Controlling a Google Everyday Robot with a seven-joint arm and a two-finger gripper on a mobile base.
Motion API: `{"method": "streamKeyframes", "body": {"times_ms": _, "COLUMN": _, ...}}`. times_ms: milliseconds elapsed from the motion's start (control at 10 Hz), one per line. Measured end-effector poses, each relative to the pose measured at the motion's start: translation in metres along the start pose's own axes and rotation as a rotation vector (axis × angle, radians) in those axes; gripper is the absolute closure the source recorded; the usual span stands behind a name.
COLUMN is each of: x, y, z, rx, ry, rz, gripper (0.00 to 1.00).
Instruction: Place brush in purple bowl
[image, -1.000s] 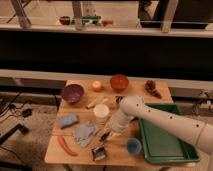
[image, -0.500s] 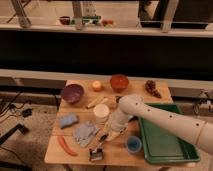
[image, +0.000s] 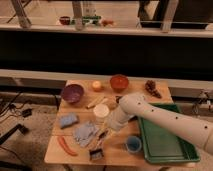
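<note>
The gripper (image: 106, 131) hangs low over the front half of the table (image: 116, 152), at the end of the white arm that comes in from the right side. Its 2 fingers are closed but still a little apart. They look like they are pinching the top of the thin black handle of the brush (image: 96, 150), but the grip spot is hard to see.

The brush lies slanted. Its dark head sits down by the front edge of the table and its handle points up and back to the gripper. It is just beside the crumpled blue-grey cloth (image: 85, 133).

The purple bowl (image: 72, 93) is far from the brush, near the back left corner of the table. Nothing is in it that I can see.

I think the job now is to lift the brush. Here is how to do it well:

1. Keep the fingers tight, because the handle is thin and the heavy head may swing or slip.
2. Go straight up first, so the head clears the cloth and does not drag it.
3. Then carry it back and left, passing left of the white cup (image: 101, 111) and over the blue sponge (image: 68, 120).
4. Stop over the middle of the purple bowl, not the orange bowl (image: 119, 81).
5. Lower the head inside before letting go.
</note>
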Motion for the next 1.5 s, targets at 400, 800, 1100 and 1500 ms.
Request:
{"method": "streamKeyframes", "body": {"times_ms": 400, "x": -0.025, "y": -0.003, "z": -0.022, "rx": 0.054, "ry": -0.004, "rz": -0.057, "gripper": 0.84}}
{"method": "streamKeyframes", "body": {"times_ms": 800, "x": -0.066, "y": -0.008, "z": -0.061, "rx": 0.118, "ry": -0.012, "rz": -0.138, "gripper": 0.84}}
{"method": "streamKeyframes", "body": {"times_ms": 1100, "x": -0.106, "y": -0.016, "z": -0.088, "rx": 0.152, "ry": -0.021, "rz": -0.213, "gripper": 0.84}}
{"method": "streamKeyframes", "body": {"times_ms": 1500, "x": -0.159, "y": -0.06, "z": -0.105, "rx": 0.154, "ry": -0.014, "rz": -0.339, "gripper": 0.84}}
